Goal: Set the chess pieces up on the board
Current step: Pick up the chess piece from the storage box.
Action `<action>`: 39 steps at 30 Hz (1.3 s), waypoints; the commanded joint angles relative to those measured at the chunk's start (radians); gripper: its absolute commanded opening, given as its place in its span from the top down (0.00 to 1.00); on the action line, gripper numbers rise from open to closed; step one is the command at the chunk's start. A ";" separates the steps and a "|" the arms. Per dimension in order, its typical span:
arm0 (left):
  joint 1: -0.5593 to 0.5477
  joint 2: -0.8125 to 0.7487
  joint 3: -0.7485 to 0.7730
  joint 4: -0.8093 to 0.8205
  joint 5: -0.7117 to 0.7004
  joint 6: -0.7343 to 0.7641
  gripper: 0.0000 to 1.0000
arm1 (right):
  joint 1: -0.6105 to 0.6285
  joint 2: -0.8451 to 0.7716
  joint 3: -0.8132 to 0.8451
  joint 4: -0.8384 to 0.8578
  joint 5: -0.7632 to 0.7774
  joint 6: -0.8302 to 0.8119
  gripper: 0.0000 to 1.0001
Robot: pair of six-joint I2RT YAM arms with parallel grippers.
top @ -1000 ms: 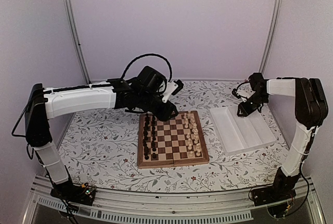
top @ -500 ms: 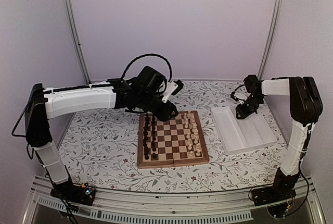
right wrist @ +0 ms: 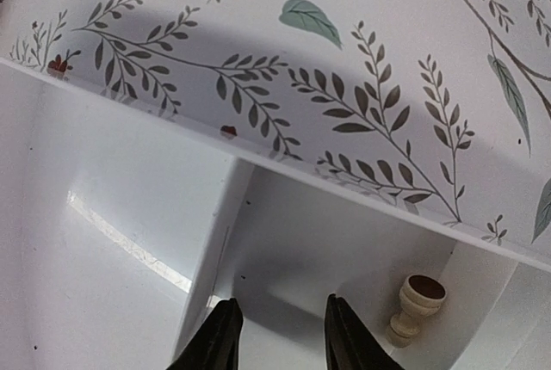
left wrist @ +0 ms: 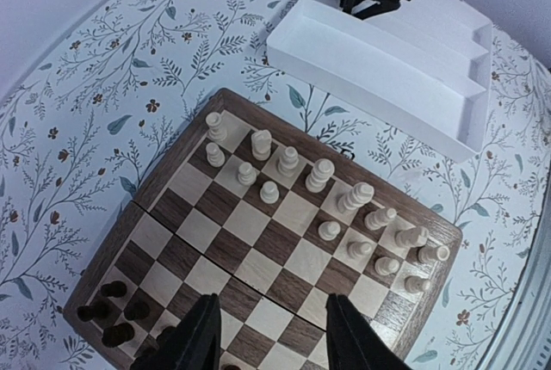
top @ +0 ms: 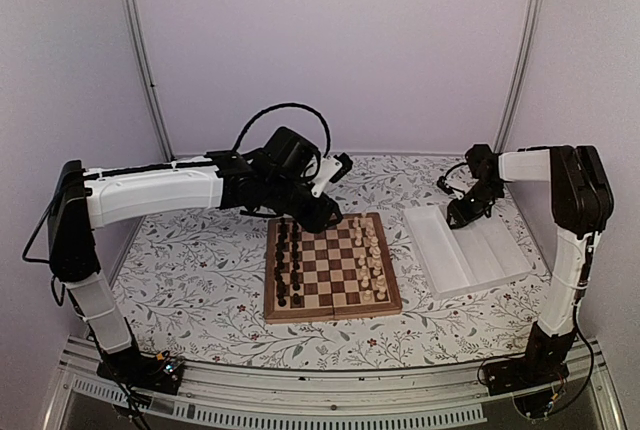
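Note:
The board [top: 332, 268] lies mid-table, also in the left wrist view [left wrist: 284, 249]. Several cream chess pieces [top: 372, 255] stand in two rows on its right side [left wrist: 318, 172]; dark pieces [top: 288, 262] stand on its left. My left gripper [left wrist: 269, 336] is open and empty above the board's far edge [top: 325, 218]. My right gripper [right wrist: 277, 336] is open and empty, low inside the far end of the white tray [top: 467, 248]. One cream pawn [right wrist: 415, 308] stands upside down in the tray corner, just right of my right fingers [right wrist: 346, 337].
The white ridged tray [right wrist: 129, 215] has dividing walls close to my right fingers. The flower-patterned tablecloth [top: 200, 280] covers the table around the board. Metal frame posts [top: 140, 50] stand at the back corners.
My right gripper has moved left and down into the far end of the tray. The left arm has not moved.

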 commanded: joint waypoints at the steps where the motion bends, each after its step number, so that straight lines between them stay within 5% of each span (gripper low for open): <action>1: 0.012 0.012 0.009 -0.002 0.014 0.012 0.56 | 0.008 -0.080 0.019 -0.012 -0.019 -0.012 0.64; 17: 0.012 0.025 0.017 -0.015 0.037 0.004 0.55 | 0.031 0.013 0.027 0.016 0.269 0.006 0.56; 28: 0.012 0.039 0.024 -0.024 0.041 0.005 0.55 | 0.068 -0.041 0.007 -0.031 0.012 -0.017 0.59; 39: 0.012 0.046 0.028 -0.029 0.050 0.004 0.54 | 0.068 -0.062 0.021 0.022 0.227 -0.014 0.57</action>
